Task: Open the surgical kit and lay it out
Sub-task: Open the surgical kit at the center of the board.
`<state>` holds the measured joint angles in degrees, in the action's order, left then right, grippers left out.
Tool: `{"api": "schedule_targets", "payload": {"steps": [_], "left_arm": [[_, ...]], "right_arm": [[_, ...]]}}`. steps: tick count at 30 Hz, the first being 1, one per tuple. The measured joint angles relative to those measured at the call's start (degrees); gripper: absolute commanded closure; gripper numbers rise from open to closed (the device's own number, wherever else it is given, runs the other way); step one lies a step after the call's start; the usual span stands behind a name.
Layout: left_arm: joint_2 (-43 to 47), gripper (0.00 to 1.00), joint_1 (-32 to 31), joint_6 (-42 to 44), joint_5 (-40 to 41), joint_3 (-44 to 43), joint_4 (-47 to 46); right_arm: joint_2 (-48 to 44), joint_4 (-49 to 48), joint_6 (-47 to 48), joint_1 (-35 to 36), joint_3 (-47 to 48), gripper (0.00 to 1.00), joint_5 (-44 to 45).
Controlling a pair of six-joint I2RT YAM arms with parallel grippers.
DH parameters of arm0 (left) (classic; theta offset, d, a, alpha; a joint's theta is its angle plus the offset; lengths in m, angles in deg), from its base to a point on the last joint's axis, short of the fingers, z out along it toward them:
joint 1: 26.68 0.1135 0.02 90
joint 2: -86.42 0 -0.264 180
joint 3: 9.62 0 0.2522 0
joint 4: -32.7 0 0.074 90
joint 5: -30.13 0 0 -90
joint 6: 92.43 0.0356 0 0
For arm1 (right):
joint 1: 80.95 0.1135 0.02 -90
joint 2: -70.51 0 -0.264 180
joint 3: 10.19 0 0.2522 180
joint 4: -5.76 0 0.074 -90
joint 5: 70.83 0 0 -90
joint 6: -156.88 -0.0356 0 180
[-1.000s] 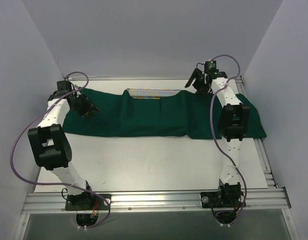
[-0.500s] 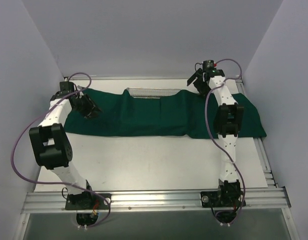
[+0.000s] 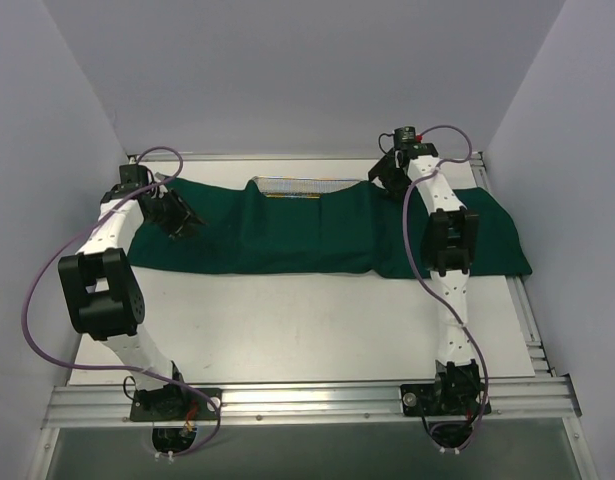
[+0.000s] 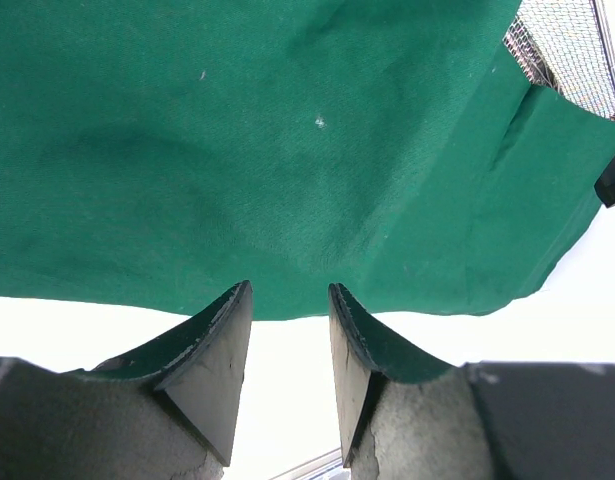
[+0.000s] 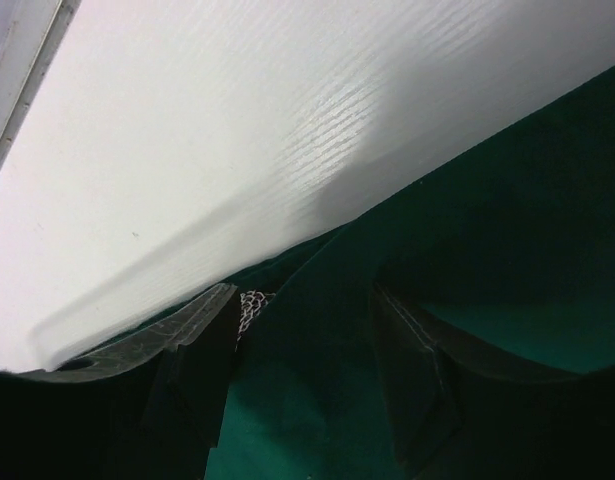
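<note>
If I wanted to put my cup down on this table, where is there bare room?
The white table between the near edge of the cloth and the front rail is bare, flanked by the left arm and right arm. The far strip is crowded: cloth, tray, left fingers and right fingers.

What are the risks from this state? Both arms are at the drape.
1. The right gripper is open astride a fold of the green cloth, with the mesh tray showing right beside it; closing may snag wire and drag the tray.
2. The tray is mostly covered, contents unseen; a pull on the cloth could tip it.
3. The left gripper is open over the cloth, with the cloth edge showing between its fingertips; it may close on nothing.
</note>
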<state>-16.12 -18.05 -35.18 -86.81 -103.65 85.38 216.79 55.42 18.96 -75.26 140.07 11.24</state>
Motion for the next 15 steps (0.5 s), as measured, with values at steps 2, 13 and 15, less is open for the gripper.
{"api": "schedule_targets", "payload": {"steps": [2,13,15], "left_arm": [[0.0,0.55,0.0,0.0,-0.09,0.0,0.02],[1.16,0.55,0.0,0.04,-0.07,-0.02,0.31],[1.7,0.51,0.0,0.09,0.68,-0.2,1.18]], "right_arm": [[0.07,-0.02,-0.2,0.0,0.0,0.62,-0.04],[0.07,-0.63,0.2,-0.04,-0.17,1.0,-0.15],[-0.02,-0.5,0.94,-0.04,-0.15,1.0,-0.13]]}}
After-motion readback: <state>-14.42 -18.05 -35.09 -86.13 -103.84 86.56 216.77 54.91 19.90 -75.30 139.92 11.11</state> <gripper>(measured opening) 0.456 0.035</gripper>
